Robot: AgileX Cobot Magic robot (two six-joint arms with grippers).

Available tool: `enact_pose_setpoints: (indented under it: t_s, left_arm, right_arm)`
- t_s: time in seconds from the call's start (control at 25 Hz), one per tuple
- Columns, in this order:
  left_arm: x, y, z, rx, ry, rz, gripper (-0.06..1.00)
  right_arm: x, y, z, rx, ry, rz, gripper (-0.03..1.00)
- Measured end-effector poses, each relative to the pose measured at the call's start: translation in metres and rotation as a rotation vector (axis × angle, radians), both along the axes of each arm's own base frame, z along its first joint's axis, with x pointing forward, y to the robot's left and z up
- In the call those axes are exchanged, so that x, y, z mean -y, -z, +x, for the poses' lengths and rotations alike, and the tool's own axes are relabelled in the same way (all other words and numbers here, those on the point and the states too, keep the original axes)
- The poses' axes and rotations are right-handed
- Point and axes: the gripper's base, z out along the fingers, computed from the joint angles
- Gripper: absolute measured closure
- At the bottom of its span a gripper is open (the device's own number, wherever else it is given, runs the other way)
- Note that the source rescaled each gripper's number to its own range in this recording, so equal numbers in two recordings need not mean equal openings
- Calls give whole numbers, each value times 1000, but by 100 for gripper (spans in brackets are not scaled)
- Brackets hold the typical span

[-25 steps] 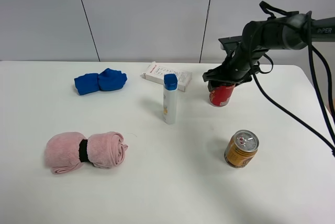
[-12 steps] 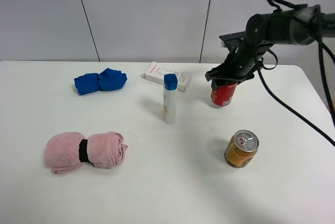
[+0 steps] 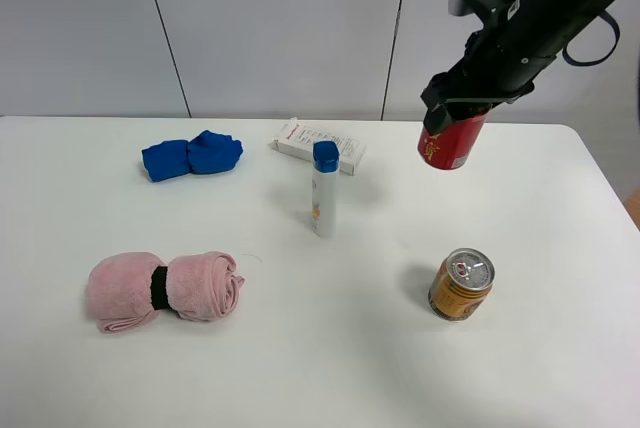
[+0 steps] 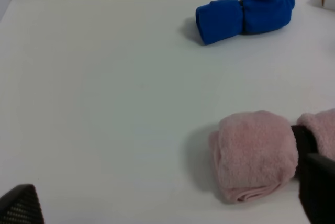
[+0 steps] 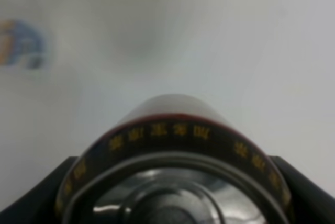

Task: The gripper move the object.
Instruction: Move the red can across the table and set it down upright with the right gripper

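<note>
The red can [image 3: 451, 141] with yellow markings hangs in the air above the table's far right, tilted, held by its top in my right gripper [image 3: 463, 108], which is shut on it. In the right wrist view the can [image 5: 172, 130] fills the foreground, its silver top between the black fingers [image 5: 49, 192]. My left gripper shows only as dark finger parts [image 4: 316, 192] at the edges of the left wrist view, wide apart, over the near left of the table.
A gold can [image 3: 461, 284] stands front right. A white bottle with blue cap [image 3: 324, 190] stands mid-table, with a white box [image 3: 321, 145] behind it. A blue cloth roll [image 3: 191, 156] lies far left, a pink towel roll [image 3: 163, 290] near left.
My right gripper has lifted the red can off the table and carried it up and slightly right. The other things have not moved.
</note>
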Motion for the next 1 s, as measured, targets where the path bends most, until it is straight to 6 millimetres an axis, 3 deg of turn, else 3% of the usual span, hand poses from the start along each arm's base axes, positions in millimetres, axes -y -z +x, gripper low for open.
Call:
enact_pose_setpoints:
  t_s: [0.36, 0.48, 0.6, 0.72, 1.0]
  left_arm:
    - [0, 0, 0, 0, 0, 0, -6]
    - [0, 0, 0, 0, 0, 0, -6]
    - [0, 0, 0, 0, 0, 0, -6]
    - [0, 0, 0, 0, 0, 0, -6]
    - [0, 0, 0, 0, 0, 0, -6]
  right_arm:
    - [-94, -69, -51, 125, -367, 58, 97]
    - [-127, -82, -63, 171, -461, 97, 97]
    - [-159, -76, -63, 188, -534, 105, 97]
    - [-195, -55, -57, 169, -601, 86, 97]
    - [-260, 23, -14, 153, -623, 77, 97]
